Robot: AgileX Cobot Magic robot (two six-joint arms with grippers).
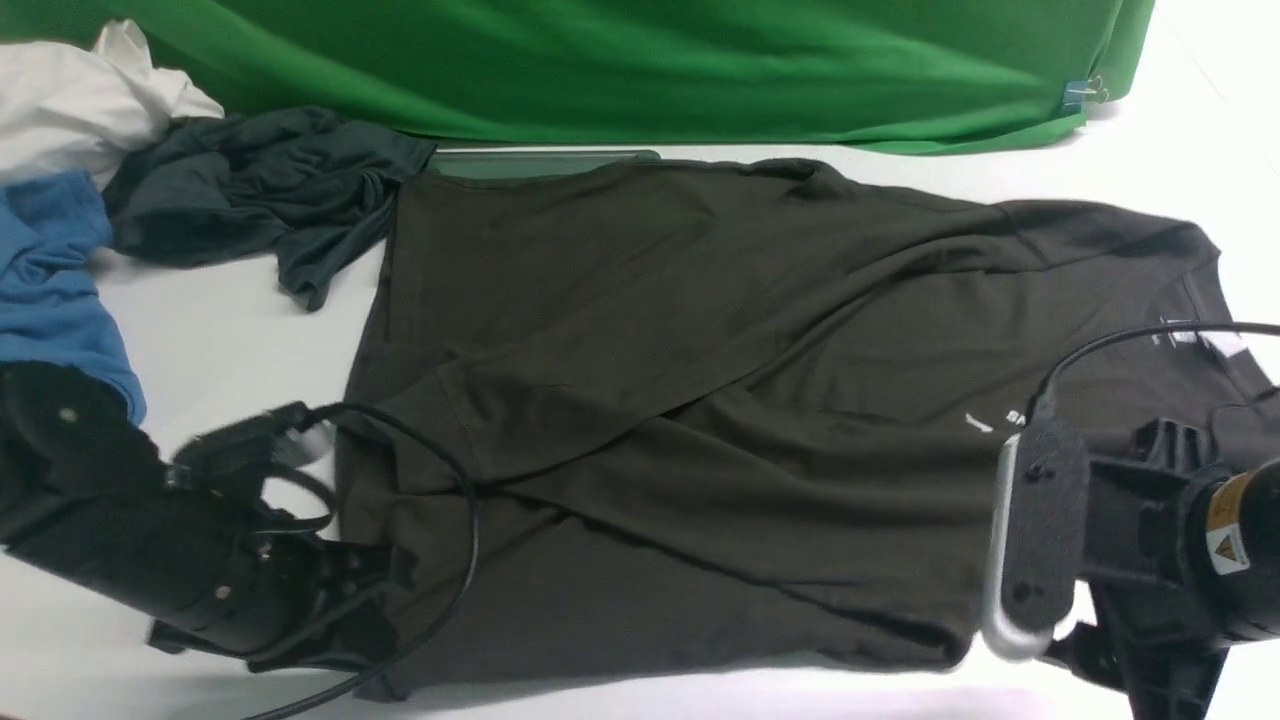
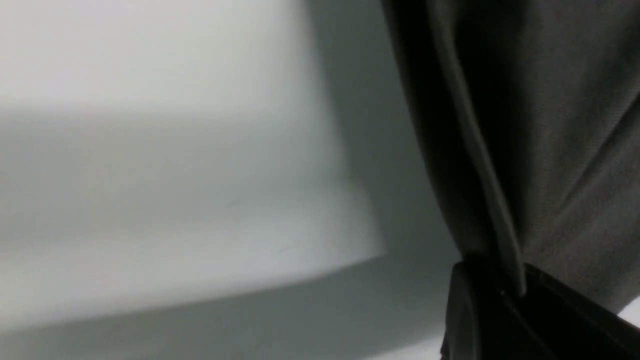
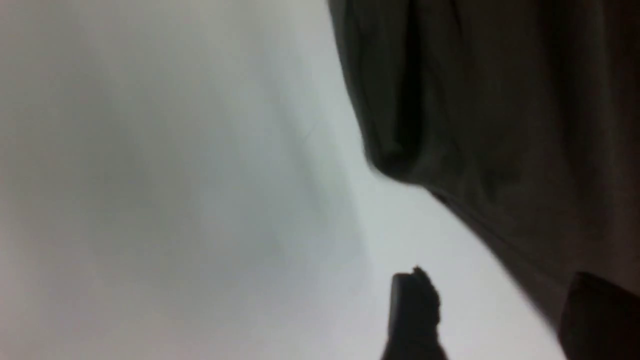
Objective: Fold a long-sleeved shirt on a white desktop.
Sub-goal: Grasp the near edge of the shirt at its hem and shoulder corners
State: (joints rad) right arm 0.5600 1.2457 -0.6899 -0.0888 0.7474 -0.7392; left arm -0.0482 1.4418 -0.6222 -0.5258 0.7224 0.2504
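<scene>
Pinching near hem corner of long-sleeved shirt in pressed-together left gripper, with right gripper spread just beside shirt's near shoulder-end edge, on white counter

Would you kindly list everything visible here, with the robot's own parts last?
shirt: one, blackish-olive, spread over the desktop's middle
desktop: one, white, under everything
garment: one, teal-grey, crumpled at far left
blue shirt: one, blue, left edge
cloth: one, white, far left corner
backdrop: one, green, along the far side
hatch: one, grey, mostly hidden behind the shirt
left gripper: one, black, shut on the shirt's near left corner
right gripper: one, black, open at the shirt's edge
</scene>
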